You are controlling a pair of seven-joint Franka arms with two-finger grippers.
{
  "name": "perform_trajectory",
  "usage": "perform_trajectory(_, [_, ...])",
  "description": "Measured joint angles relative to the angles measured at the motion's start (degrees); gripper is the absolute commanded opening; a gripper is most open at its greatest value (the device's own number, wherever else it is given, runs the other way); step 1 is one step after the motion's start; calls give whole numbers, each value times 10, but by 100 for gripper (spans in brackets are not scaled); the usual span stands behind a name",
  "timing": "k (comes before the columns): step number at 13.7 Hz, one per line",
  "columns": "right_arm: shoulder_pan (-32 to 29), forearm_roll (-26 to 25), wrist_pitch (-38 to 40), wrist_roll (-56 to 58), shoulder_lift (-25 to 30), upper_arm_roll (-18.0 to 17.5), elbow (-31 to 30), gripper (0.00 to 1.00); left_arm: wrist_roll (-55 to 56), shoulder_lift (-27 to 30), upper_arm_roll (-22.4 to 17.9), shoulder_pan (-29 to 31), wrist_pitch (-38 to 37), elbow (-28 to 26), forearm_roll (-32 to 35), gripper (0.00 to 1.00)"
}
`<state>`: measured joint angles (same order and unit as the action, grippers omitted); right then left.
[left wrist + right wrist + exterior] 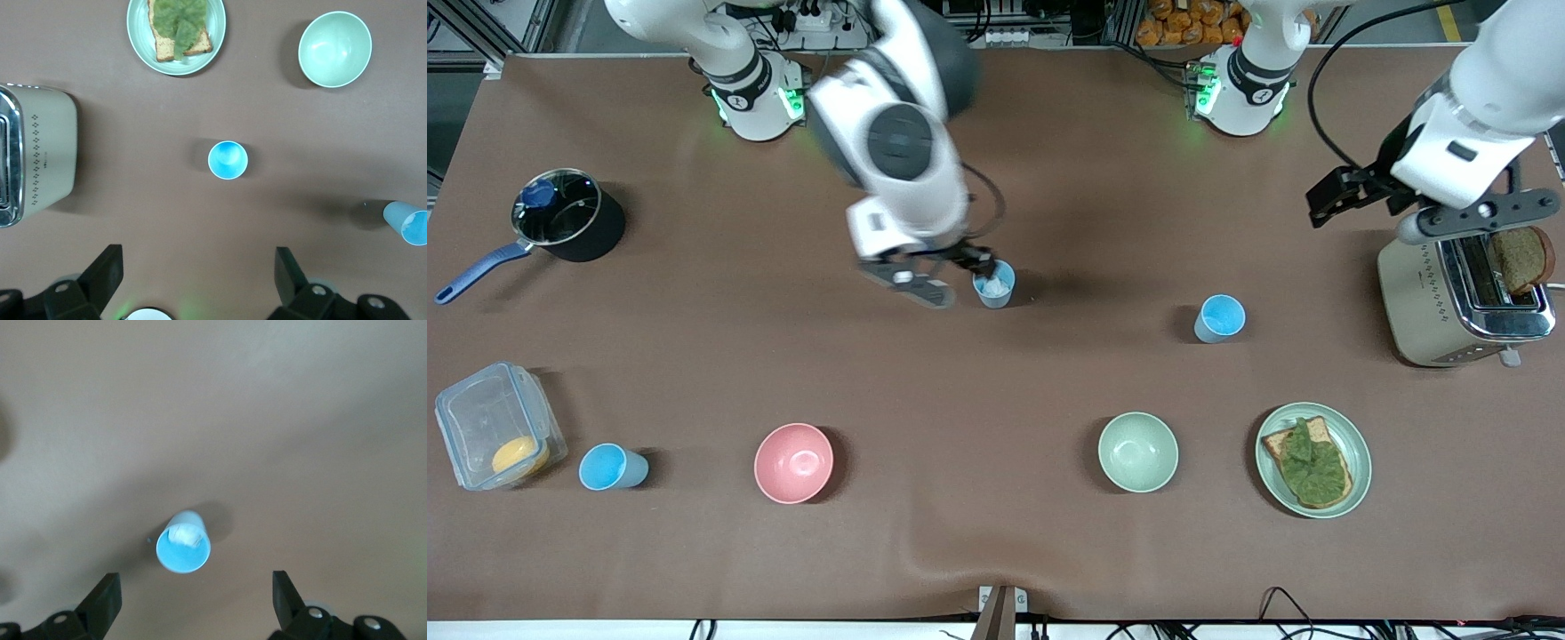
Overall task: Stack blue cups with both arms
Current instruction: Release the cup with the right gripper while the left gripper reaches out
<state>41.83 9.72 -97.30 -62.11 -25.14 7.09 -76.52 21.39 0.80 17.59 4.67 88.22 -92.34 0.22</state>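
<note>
A paler blue cup with white bits inside stands upright mid-table; it also shows in the right wrist view and the left wrist view. My right gripper hangs open high above it, with the cup ahead of the open jaws, not between them. A brighter blue cup stands toward the left arm's end and shows in the left wrist view. My left gripper is open and empty, up beside the toaster. A third blue cup stands near the front camera.
A toaster holding a bread slice stands at the left arm's end. A plate of toast, a pale green bowl and a pink bowl lie nearer the camera. A black pot and a plastic container stand at the right arm's end.
</note>
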Motion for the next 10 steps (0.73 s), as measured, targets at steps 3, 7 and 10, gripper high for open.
perform_trajectory(3, [-71, -3, 27, 75, 38, 1, -16, 100, 0, -22, -2, 2, 8, -1, 0, 100])
perform_trajectory(7, [-157, -4, 72, 179, 62, 1, -25, 100, 0, -41, -1, -2, 24, -3, 0, 100])
perform_trajectory(10, [-212, -4, 91, 300, 87, 1, -37, 100, 0, -45, 1, -19, 65, -35, 0, 100])
